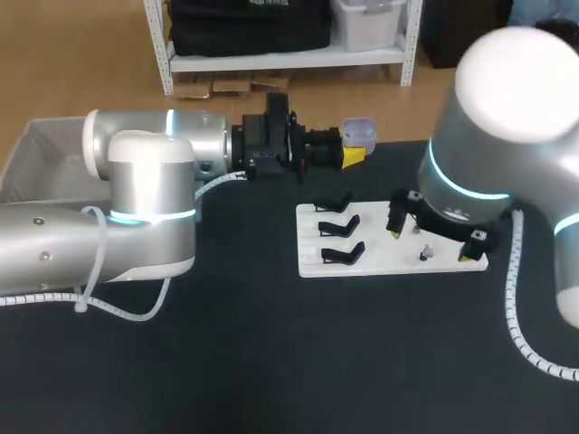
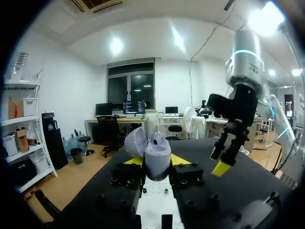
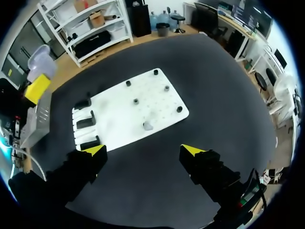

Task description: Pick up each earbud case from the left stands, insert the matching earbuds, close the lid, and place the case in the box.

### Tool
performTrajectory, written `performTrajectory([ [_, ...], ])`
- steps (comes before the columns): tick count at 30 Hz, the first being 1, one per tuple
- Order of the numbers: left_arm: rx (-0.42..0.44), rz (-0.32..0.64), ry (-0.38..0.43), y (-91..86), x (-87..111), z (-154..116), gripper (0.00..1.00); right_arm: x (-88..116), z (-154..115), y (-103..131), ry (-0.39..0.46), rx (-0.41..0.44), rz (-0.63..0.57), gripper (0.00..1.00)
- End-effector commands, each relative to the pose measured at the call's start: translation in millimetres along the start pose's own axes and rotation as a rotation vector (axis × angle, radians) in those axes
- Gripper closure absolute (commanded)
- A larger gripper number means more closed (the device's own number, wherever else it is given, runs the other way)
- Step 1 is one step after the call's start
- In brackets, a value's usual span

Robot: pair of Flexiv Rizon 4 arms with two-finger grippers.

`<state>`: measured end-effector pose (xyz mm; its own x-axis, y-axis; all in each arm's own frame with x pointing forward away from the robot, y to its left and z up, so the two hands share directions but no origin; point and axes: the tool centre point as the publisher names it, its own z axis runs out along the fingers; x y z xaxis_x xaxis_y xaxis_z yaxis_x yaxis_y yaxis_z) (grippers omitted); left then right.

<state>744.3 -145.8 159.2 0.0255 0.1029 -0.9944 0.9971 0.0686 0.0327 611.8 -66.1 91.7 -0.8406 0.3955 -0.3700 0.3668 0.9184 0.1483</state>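
Earbud insertion in hand: the left tool (image 2: 157, 164) pinches a lavender earbud case (image 1: 359, 132) from both sides. It holds the case in the air over the dark surface (image 1: 271, 362), just past the far edge of the white board (image 1: 380, 264). The lid is swung open to one side. The case's long axis seems to run across the line of the squeeze, reaching out past the yellow tips (which way the mouth faces is hard to tell). The right tool (image 3: 143, 150), fingers spread and holding nothing, hangs over the board's peg side, where a small earbud (image 3: 147, 125) sits. The next move probably calls for a careful descent, a fine pinch on that earbud, and a carry to the open case. The box (image 1: 36, 154) stands at far left.
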Motion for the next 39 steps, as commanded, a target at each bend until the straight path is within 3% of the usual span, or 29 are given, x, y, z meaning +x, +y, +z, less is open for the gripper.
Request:
performTrajectory([
  [1,-0.003,0.003,-0.005,-0.3,1.2,0.1,1.00,-0.8,28.9,-5.0,-0.015,-0.035,-0.009,0.00],
  [9,-0.003,0.003,-0.005,-0.3,1.2,0.1,1.00,-8.7,59.4,-12.6,-0.016,-0.031,0.003,0.00],
  [12,-0.003,0.003,-0.005,-0.3,1.2,0.1,1.00,-11.5,65.1,-12.8,-0.013,-0.032,0.004,0.13],
  [14,-0.003,0.003,-0.005,-0.3,1.2,0.1,1.00,-12.1,67.9,-11.8,-0.005,-0.037,-0.004,0.43],
  [19,-0.003,0.003,-0.005,-0.3,1.2,0.1,1.00,-13.9,72.5,-7.4,0.005,-0.049,-0.024,0.50],
  [39,-0.003,0.003,-0.005,-0.3,1.2,0.1,1.00,-18.1,82.6,-6.1,0.029,-0.063,-0.017,0.60],
])
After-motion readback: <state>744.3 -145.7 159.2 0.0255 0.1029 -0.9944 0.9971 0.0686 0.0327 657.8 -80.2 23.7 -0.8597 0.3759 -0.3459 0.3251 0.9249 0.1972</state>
